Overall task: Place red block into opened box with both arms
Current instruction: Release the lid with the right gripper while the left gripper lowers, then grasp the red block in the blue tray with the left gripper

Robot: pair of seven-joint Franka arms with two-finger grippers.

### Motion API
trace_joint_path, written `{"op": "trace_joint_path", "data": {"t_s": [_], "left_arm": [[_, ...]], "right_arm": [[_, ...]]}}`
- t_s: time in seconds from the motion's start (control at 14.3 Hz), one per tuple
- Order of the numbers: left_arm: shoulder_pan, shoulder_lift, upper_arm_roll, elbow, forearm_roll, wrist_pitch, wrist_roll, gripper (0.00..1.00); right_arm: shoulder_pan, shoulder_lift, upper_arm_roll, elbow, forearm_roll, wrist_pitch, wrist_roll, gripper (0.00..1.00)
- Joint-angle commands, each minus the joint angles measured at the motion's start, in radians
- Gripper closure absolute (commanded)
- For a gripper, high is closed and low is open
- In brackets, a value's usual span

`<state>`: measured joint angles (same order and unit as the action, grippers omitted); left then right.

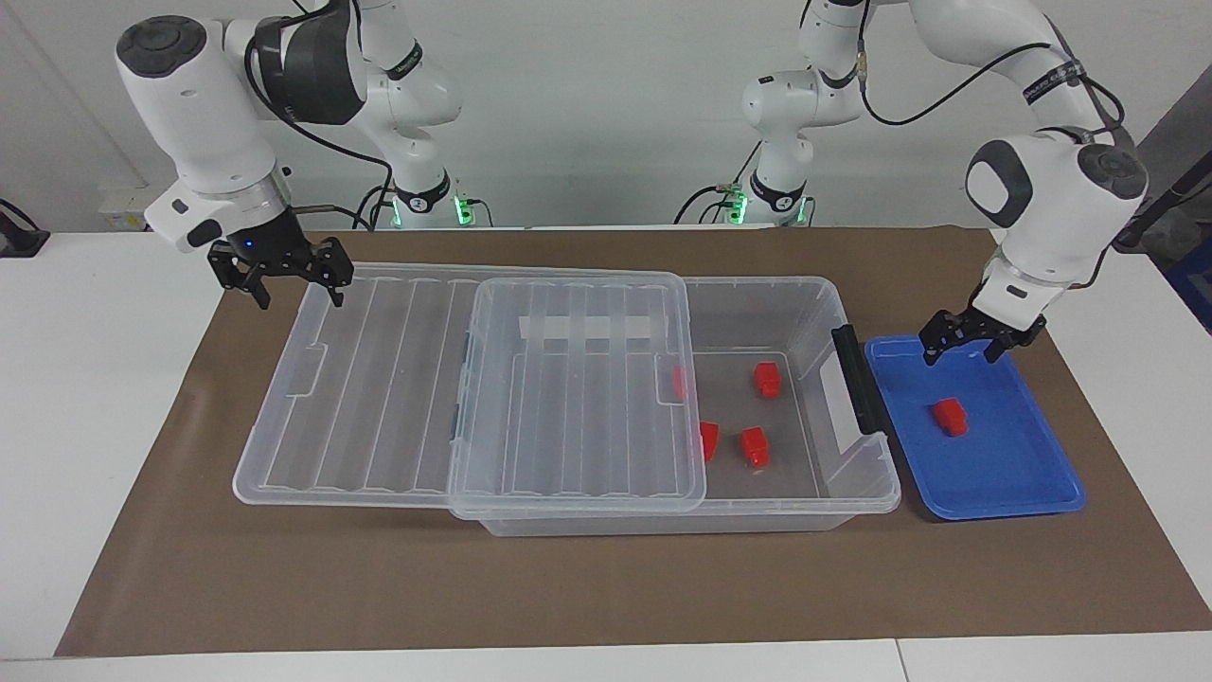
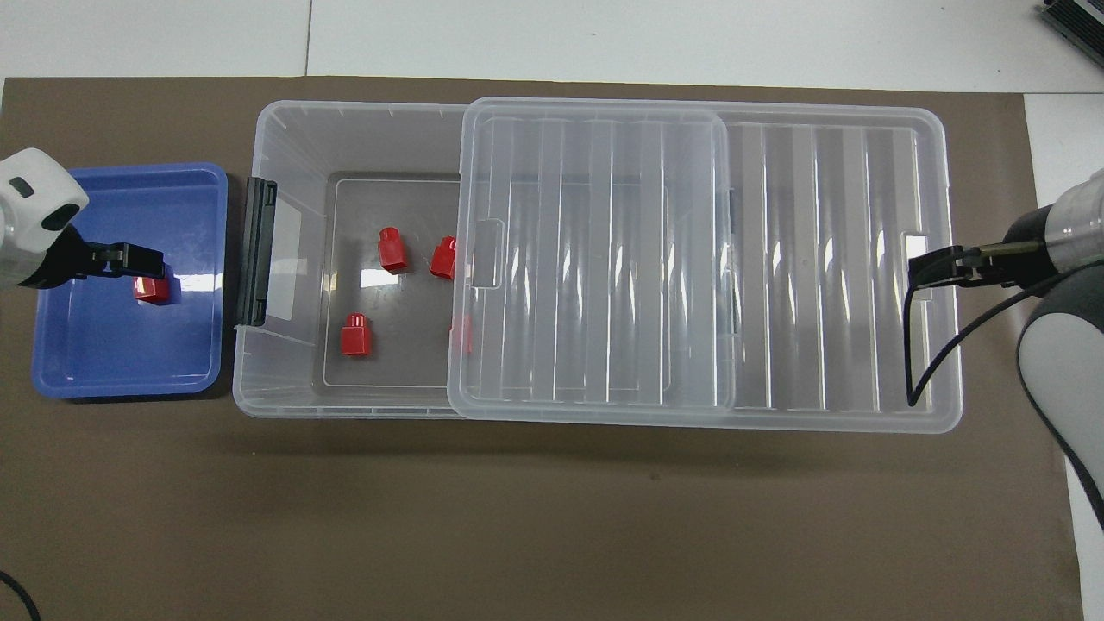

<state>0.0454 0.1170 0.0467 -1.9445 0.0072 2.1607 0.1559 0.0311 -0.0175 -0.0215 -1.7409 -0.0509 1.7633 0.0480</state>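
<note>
Left pincer [image 1: 964,348] over one red block [image 1: 950,417]; four blocks [image 1: 755,446] in box [image 1: 857,493].

**My two arms, as they look from here**

I see two arms [image 1: 1042,170] with glossy white rounded shells and dark grey sections at the joints, each joint capped with a dark grey disc. Black cables loop loosely along both. My right gripper [image 1: 281,275] is small, black and angular, with a tiny blue light on its mount. My left gripper [image 1: 968,333] is the same black shape. Green lights glow at both bases.
</note>
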Motion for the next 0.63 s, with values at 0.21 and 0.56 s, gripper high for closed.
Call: {"op": "trace_joint_path", "data": {"t_s": [0.21,0.56], "left_arm": [[0.065,0.074,0.008,-0.027,0.002,0.132,0.066,0.0],[0.057,0.233,0.005,-0.004,-0.021,0.198,0.003,0.0]], "right_arm": [[-0.105,0.007,0.112,0.122,0.005,-0.05,0.104,0.0],[-0.088,0.021,0.115,0.199,-0.006,-0.192,0.145,0.0]]}}
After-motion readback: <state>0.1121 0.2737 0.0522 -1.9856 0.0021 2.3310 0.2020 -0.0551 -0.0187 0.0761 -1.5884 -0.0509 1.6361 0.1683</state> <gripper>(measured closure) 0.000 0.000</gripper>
